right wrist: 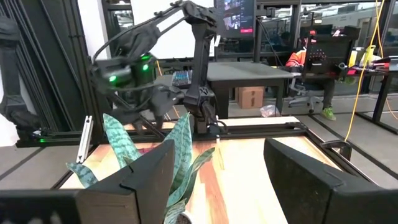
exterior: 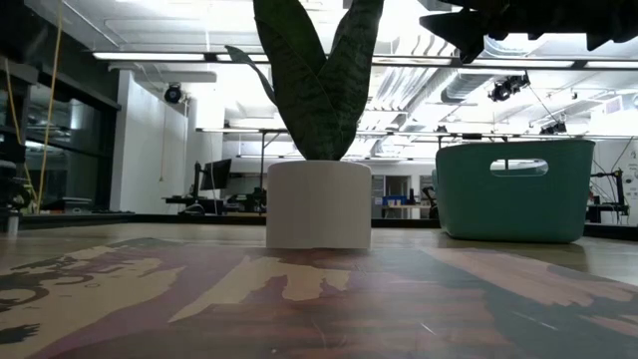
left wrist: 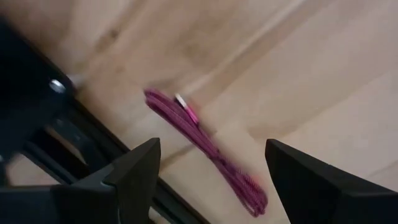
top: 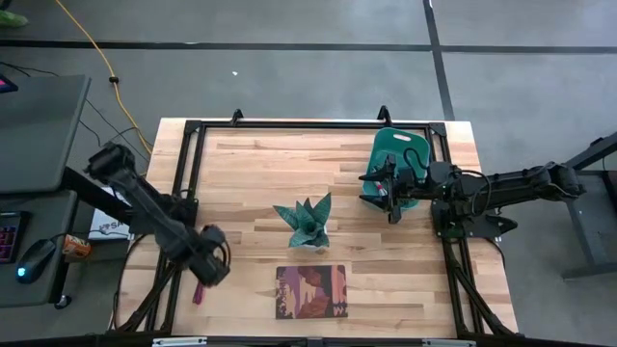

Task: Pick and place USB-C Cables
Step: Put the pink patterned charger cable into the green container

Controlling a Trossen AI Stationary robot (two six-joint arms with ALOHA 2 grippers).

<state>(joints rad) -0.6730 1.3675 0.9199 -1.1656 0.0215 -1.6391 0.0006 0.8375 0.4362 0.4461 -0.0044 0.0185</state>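
Both claws gape empty: left claw above a magenta cable, right claw over the green bin (contents hidden).

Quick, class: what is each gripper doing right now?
Left gripper: open, empty, over the dark red coiled cable.
Right gripper: open, empty, above the teal plastic bin.

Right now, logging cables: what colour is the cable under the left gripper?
Dark red, almost magenta cable; left wrist view shows it best.

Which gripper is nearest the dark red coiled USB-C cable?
The left gripper: open, it hangs right over the dark red coiled USB-C cable. The right gripper, also open, is far across the table by the teal plastic basket.
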